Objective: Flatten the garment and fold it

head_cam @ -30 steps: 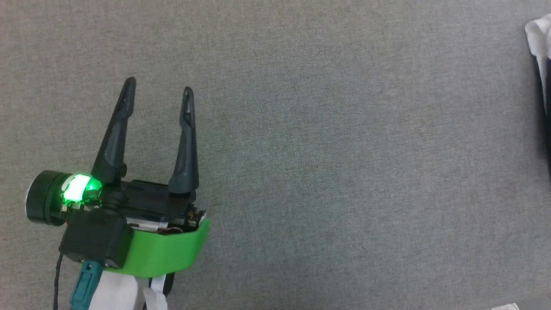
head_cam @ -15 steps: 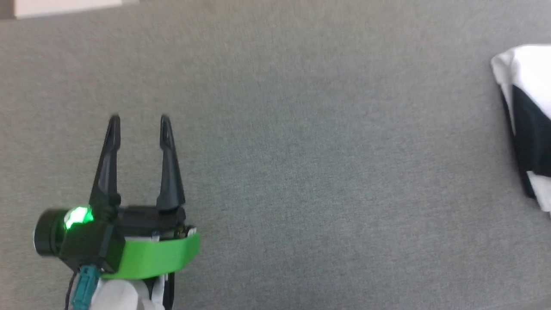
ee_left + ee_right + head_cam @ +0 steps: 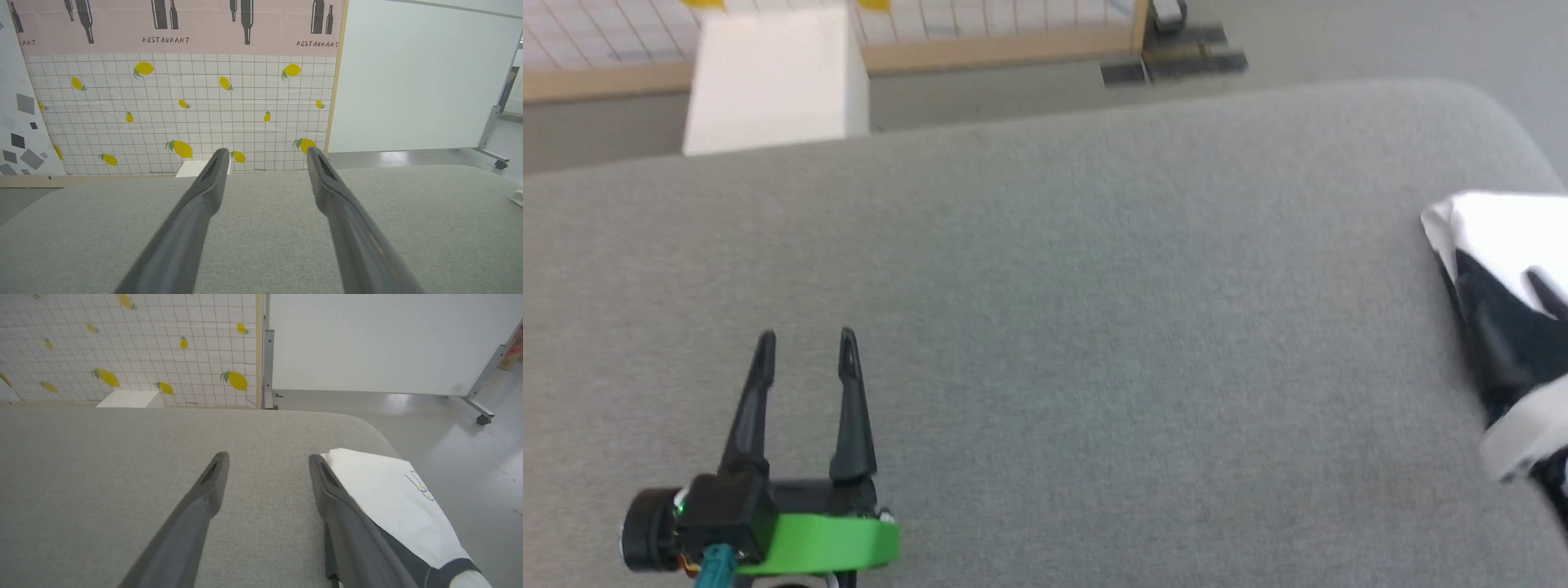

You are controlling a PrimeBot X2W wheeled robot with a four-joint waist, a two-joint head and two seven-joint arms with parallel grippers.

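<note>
The garment (image 3: 1503, 237) lies folded in a compact bundle at the right end of the grey padded table (image 3: 1094, 327), white panel on top with a black section beneath. In the right wrist view the garment (image 3: 384, 490) sits just right of my right gripper (image 3: 267, 457), which is open with only grey table between its fingers; the right finger runs along the cloth's left edge. My left gripper (image 3: 805, 339) is open over bare table at the lower left, far from the garment. The left wrist view shows my left gripper (image 3: 265, 153) holding nothing.
A rigid white box (image 3: 776, 77) stands on the floor beyond the table's far edge, in front of a lemon-patterned grid wall (image 3: 184, 106). A white panel on a wheeled stand (image 3: 367, 343) is behind. The table's right end is rounded, with floor (image 3: 470, 457) past it.
The head camera has tilted up, so the table's far edge, the box and more of the garment have come into view. Both grippers stay open.
</note>
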